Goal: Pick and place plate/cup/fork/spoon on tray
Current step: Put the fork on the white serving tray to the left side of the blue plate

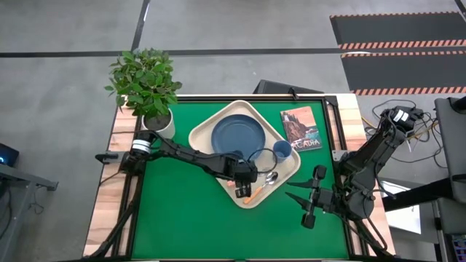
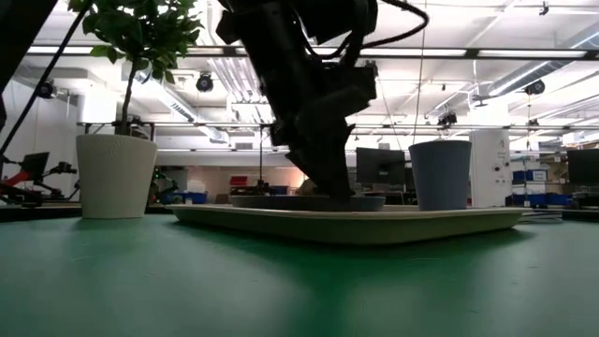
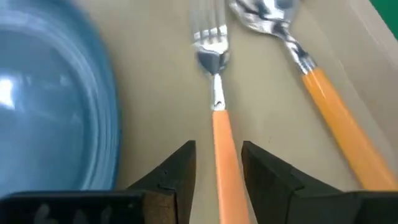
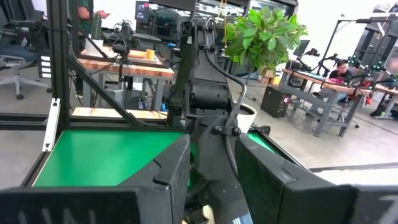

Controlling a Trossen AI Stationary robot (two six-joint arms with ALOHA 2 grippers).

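**Fork and spoon lie on the tray**

Green counter [image 1: 182, 211] carries your cream tray [image 1: 206, 132] near its far edge, set cornerwise. On it you have the blue plate [image 1: 238, 136], the cup [image 1: 282, 151] at the tray's right corner, and the spoon [image 3: 323, 99] and fork [image 3: 219, 134] side by side toward its near corner. Your left gripper [image 3: 217, 171] sits low over the fork, fingers parted astride the orange handle. Your right gripper [image 1: 309, 197] waits, released, above the counter's near right part.
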